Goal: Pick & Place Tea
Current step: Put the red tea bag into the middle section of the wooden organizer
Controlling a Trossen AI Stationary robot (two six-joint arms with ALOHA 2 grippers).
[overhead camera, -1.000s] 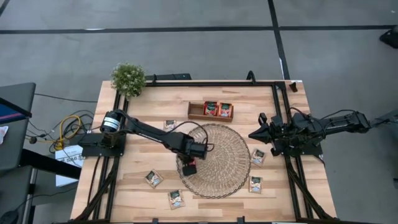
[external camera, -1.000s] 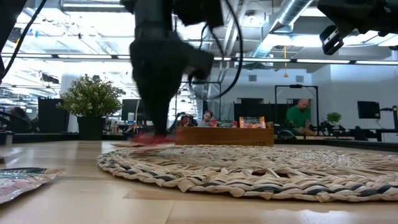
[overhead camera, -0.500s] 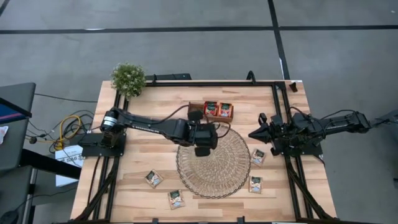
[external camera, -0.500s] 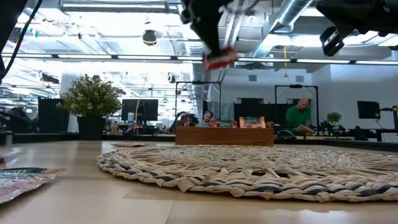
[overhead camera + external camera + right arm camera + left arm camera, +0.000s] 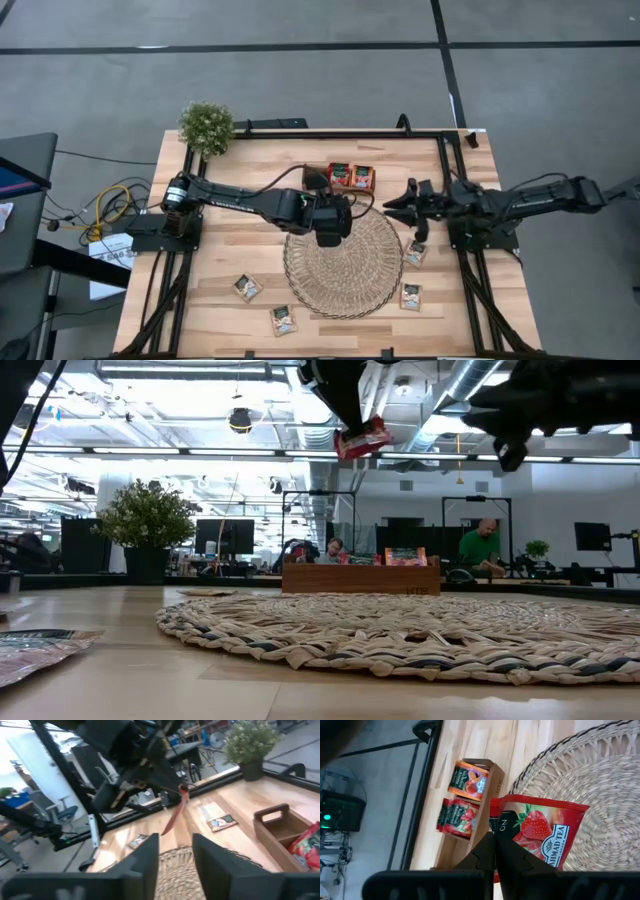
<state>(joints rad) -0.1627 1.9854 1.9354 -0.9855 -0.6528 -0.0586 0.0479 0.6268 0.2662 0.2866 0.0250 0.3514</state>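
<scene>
A red tea sachet (image 5: 540,832) with a strawberry print hangs high over the round woven mat (image 5: 345,265), with my left gripper (image 5: 328,232) shut on it above the mat's far edge. The sachet also shows in the low view (image 5: 362,438). A small wooden tray (image 5: 316,181) behind the mat holds red and orange sachets (image 5: 350,177). Several whitish sachets lie flat on the table (image 5: 247,288) (image 5: 283,320) (image 5: 411,296) (image 5: 415,252). My right gripper (image 5: 393,207) hovers open at the mat's far right, with nothing between its fingers (image 5: 150,857). My left gripper pinches the red sachet between its two fingers at one edge (image 5: 501,836), near a corner. The fingers come from above. The sachet hangs below them, tilted, lifted clear of the mat.
A potted plant (image 5: 206,126) stands at the far left corner. A black frame (image 5: 440,135) runs along the table's sides and far edge. People sit in the room beyond the table (image 5: 480,548).
My left gripper has risen from the mat's near-left part with the red sachet and gone toward the far edge, toward the tray; the sachet is lifted clear. My right gripper has moved toward the table's left, toward the mat, and has opened.
</scene>
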